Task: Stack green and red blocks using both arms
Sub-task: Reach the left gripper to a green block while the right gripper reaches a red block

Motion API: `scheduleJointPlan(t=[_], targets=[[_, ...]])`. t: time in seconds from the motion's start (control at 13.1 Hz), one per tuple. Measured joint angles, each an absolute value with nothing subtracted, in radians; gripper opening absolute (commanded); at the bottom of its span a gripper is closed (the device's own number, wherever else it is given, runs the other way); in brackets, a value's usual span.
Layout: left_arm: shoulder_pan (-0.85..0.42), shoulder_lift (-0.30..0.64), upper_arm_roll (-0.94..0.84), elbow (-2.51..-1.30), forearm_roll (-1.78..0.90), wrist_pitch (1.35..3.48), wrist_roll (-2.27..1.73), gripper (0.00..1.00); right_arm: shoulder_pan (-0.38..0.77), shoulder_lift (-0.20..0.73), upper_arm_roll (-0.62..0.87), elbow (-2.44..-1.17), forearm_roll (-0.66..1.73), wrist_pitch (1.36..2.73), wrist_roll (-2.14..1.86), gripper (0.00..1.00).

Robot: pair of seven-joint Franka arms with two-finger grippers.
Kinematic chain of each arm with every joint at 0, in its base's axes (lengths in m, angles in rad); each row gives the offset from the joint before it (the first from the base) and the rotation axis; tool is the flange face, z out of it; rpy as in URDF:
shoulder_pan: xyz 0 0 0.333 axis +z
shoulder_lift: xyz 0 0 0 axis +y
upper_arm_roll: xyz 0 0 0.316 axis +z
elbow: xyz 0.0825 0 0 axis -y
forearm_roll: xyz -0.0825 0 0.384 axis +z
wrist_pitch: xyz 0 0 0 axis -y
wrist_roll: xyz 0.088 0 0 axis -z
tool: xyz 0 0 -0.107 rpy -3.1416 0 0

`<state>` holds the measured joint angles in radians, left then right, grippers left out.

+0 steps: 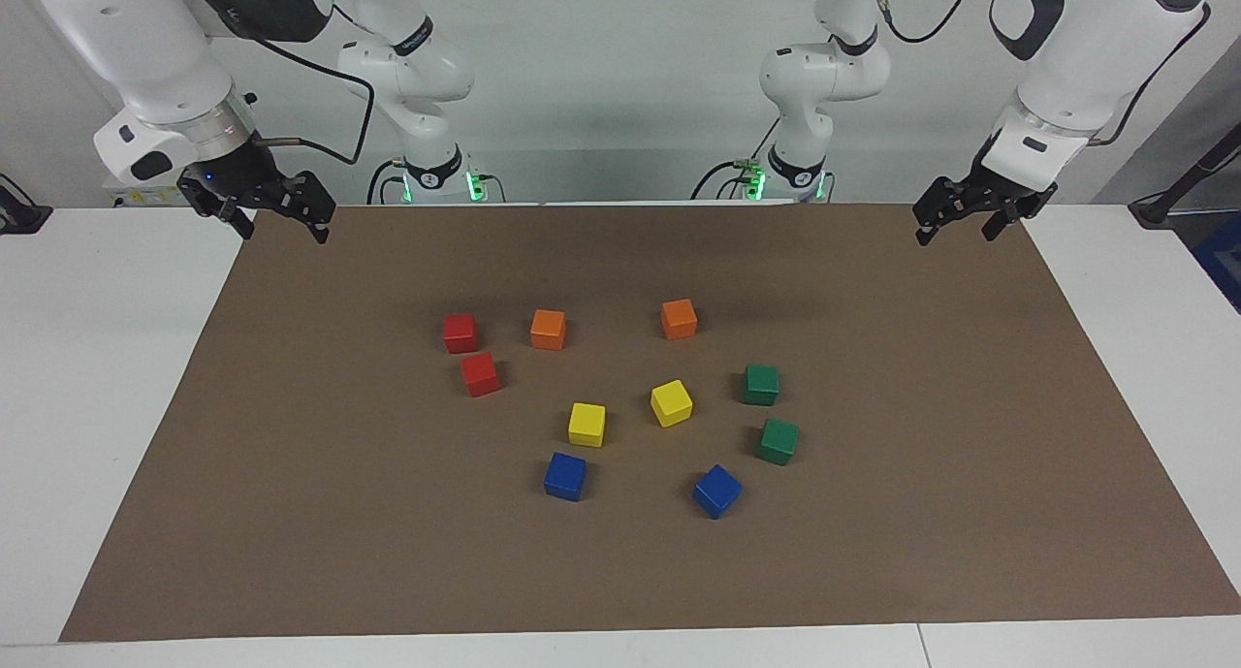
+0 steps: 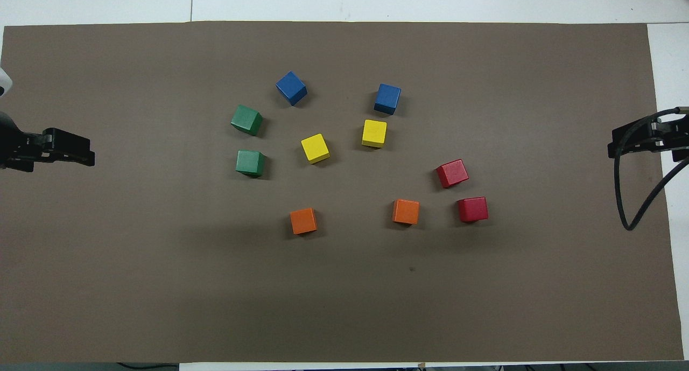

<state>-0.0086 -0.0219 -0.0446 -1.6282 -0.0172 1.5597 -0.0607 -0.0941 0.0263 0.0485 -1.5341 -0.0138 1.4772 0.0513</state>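
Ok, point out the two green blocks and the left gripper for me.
green block nearer the robots [image 1: 761, 384]: facing view, top face.
green block farther from the robots [image 1: 778, 441]: facing view, top face.
left gripper [image 1: 960, 224]: facing view, midway between its open fingertips, over the mat's edge.

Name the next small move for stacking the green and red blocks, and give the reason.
Probably bring the open left gripper over the nearer green block, since nothing is stacked or held yet and both green blocks lie toward its end. The open right gripper hangs over the mat's corner at the red blocks' end.
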Motion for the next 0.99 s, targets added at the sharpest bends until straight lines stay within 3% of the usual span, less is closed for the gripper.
scheduleJointPlan(t=[0.61, 0.99], targets=[[-0.009, -0.025, -0.045, -1.635, -0.022, 1.592, -0.063, 1.0, -0.114, 0.033, 0.047, -1.533, -0.014, 1.552, 0.051, 1.0], [-0.08, -0.082, -0.061, -1.854, -0.03, 1.823, -0.065, 1.0, -0.108, 0.034, 0.056, -1.546, -0.014, 1.552, 0.061, 1.0]])
